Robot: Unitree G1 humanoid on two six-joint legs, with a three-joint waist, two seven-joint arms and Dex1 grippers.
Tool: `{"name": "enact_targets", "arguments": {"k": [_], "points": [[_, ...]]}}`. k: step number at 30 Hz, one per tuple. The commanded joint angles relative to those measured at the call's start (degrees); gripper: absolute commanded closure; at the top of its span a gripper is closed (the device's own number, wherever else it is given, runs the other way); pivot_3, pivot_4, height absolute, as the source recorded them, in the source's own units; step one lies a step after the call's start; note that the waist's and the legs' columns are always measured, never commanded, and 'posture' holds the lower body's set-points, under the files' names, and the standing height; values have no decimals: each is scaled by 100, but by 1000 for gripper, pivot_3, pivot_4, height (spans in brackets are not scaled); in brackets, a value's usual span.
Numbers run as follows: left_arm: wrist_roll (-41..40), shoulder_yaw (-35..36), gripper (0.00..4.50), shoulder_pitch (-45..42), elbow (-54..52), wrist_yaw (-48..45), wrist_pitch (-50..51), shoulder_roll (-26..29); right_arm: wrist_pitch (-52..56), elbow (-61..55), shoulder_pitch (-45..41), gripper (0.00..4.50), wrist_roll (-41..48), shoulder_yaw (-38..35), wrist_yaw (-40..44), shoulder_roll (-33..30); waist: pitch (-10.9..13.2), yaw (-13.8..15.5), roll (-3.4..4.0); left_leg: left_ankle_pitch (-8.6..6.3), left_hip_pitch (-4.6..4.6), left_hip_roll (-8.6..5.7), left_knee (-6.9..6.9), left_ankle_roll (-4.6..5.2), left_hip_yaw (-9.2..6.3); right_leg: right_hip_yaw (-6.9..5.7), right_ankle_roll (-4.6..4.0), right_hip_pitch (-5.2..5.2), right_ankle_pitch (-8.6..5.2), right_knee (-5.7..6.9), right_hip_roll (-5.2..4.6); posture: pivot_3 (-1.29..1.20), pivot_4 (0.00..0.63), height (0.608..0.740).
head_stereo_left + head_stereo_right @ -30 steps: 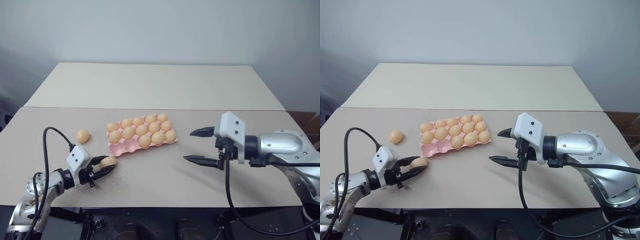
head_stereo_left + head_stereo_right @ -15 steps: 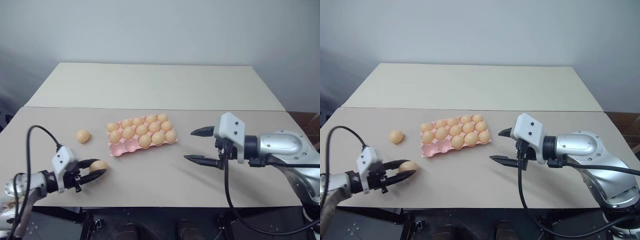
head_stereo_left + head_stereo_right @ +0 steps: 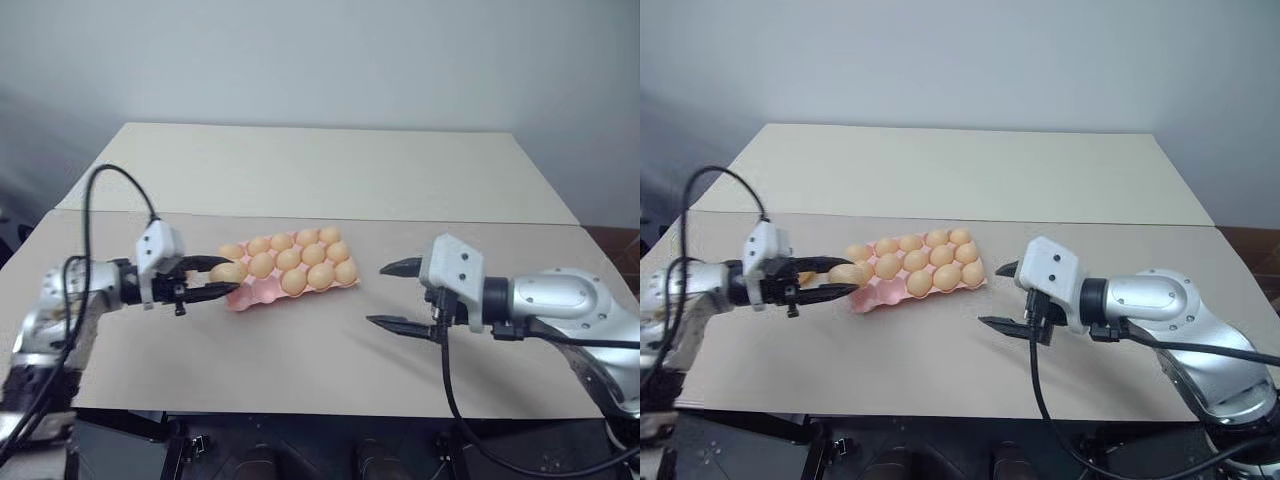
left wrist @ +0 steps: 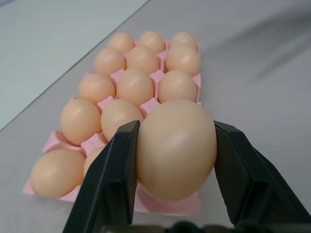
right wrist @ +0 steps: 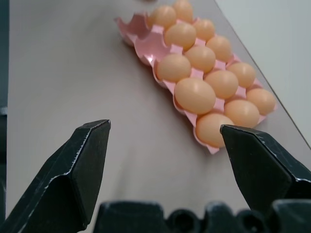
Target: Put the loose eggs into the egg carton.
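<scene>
My left gripper (image 3: 230, 275) is shut on one of the loose eggs (image 3: 228, 271), a smooth orange-tan oval, and holds it off the table at the left end of the egg carton (image 3: 243, 298). In the left wrist view the egg (image 4: 176, 148) sits squeezed between both black fingers, with the filled cups beyond it. The pink carton holds several eggs, and two cups at its near-left end (image 5: 146, 46) are bare. My right gripper (image 3: 376, 294) hangs open to the right of the carton, nothing between its fingers.
The carton lies on a beige table (image 3: 300, 350) with bare surface in front of it and to both sides. A second, paler table (image 3: 320, 170) butts against the far edge. Black cables trail from both wrists.
My left gripper has risen from the front left of the table with the egg and swung right, up to the carton's left end. The right gripper has stayed put.
</scene>
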Motion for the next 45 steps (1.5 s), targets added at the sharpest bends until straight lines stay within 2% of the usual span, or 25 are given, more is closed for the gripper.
{"name": "enact_targets", "arguments": {"k": [1,10,13,18,23,32,39,45], "points": [[389,-271,2243,-589,636,-168,-645,-189,-44,-311,66,279,-11,-162,-142,-35,0,7,0,0,-2,0,5,0,-2,0,0,0,0,2,1,0,150,740],[551,-514,2243,-1146,1345,-793,-1070,-404,168,-627,377,279,100,-293,-528,27,0,-14,0,0,-9,0,17,1,-5,-1,1,-1,0,5,1,0,150,740],[531,-520,1597,-1197,1411,-946,-1108,-443,239,-643,386,279,157,-311,-606,52,0,-7,0,0,-8,1,24,1,-5,-1,1,1,0,11,1,0,150,740],[995,-701,34,-1368,1722,-669,-1587,-631,194,-614,432,279,137,-257,-618,-2,0,24,0,0,-11,0,25,1,-7,-3,2,2,-1,7,1,0,150,740],[813,-499,34,-1428,1694,-733,-1545,-660,182,-593,391,279,168,-267,-600,-8,0,1,0,0,-20,0,32,2,-12,-7,3,-1,-1,9,1,0,150,740],[557,63,34,-1078,1309,-665,-1449,-117,129,-525,369,279,126,-223,-541,-56,0,-11,0,-1,-19,1,38,3,-15,-7,3,0,-1,11,2,0,150,740],[178,858,34,61,468,-498,-1068,555,-22,-439,324,279,146,-241,-343,-74,0,-42,0,-2,-20,4,39,4,-14,-8,3,-3,-1,11,1,0,150,740],[-157,1814,34,1496,-641,-6,-552,777,-266,-351,282,279,120,-199,-97,-75,0,-16,0,-2,-19,8,39,4,-14,-9,4,-1,-1,11,0,0,150,740]]}}
